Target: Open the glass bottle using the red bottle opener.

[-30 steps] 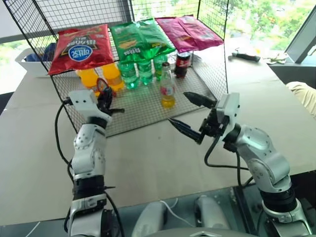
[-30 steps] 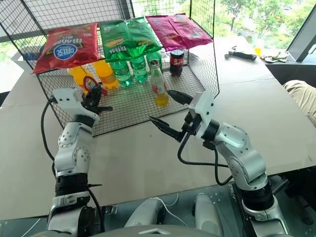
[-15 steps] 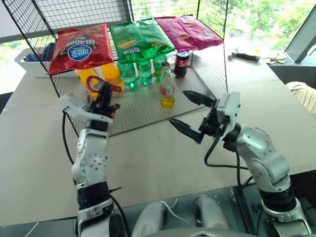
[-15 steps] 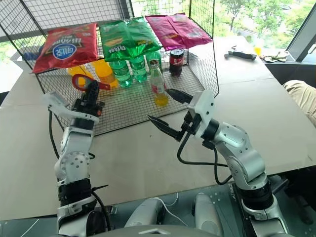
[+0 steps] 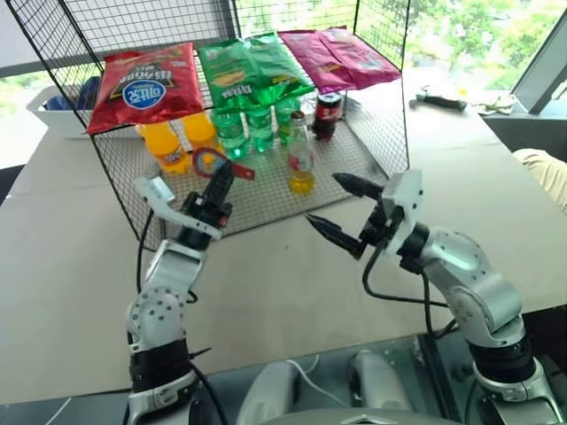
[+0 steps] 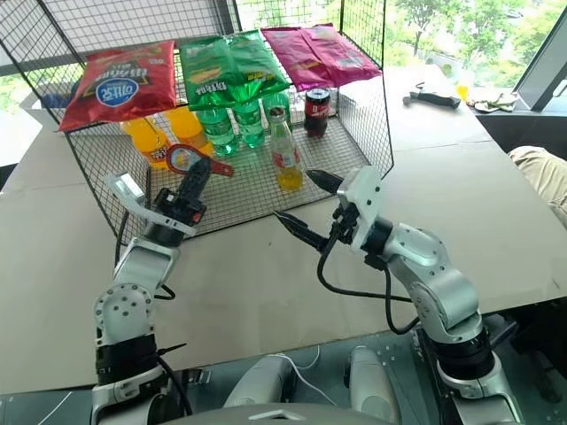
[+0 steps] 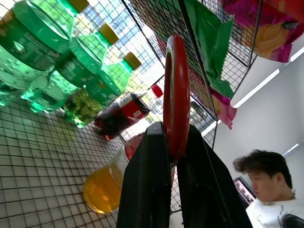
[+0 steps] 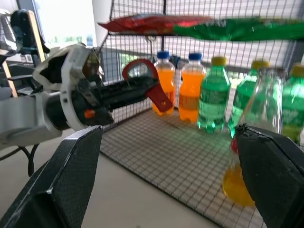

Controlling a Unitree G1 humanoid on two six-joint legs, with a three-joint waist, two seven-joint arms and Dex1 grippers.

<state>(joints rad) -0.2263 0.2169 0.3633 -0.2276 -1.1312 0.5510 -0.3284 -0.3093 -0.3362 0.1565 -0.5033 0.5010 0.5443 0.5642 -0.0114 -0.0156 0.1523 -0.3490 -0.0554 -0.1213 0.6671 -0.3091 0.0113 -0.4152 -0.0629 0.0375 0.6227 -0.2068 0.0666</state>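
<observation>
left gripper point(image 5: 220, 180) pinching the red bottle opener point(image 5: 215, 163), loop sticking out past the tips. right gripper point(image 5: 341, 210) spread wide, glass bottle point(image 5: 299, 158) just beyond its fingers, w/ nothing held.

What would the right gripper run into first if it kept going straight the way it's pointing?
Probably the glass bottle: the open right gripper points at the wire rack, with the bottle near its line. Depth is unclear.
</observation>
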